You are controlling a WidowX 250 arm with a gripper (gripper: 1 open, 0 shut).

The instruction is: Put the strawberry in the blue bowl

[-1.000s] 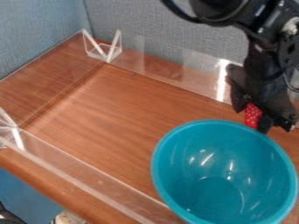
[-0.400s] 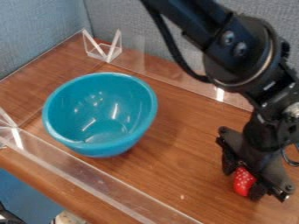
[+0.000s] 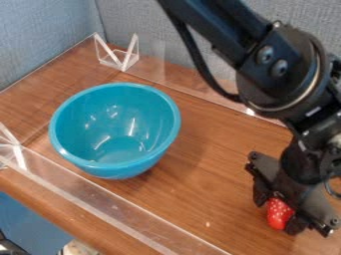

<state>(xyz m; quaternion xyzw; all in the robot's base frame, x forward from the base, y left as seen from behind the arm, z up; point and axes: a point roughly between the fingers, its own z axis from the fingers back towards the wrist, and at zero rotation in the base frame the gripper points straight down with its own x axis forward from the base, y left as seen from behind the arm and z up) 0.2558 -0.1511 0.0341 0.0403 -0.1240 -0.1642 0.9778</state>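
The strawberry [image 3: 277, 211] is small and red and sits low over the wooden table at the front right, between the black fingers of my gripper [image 3: 282, 218]. The gripper points steeply down and is shut on the strawberry, its fingers pressed against both sides. The blue bowl [image 3: 114, 129], a large glossy teal bowl, stands upright and empty on the left half of the table, well apart from the gripper. The dark arm comes down from the top right and hides the table behind it.
A low clear acrylic wall [image 3: 80, 194] runs around the wooden table [image 3: 206, 169], with a small clear stand [image 3: 120, 52] at the back left corner. A bare strip of wood lies between the bowl and the gripper.
The gripper with the strawberry has come down toward the front right edge, then almost stopped. A second ago the bowl showed at the front right; since then it has stood at the left.
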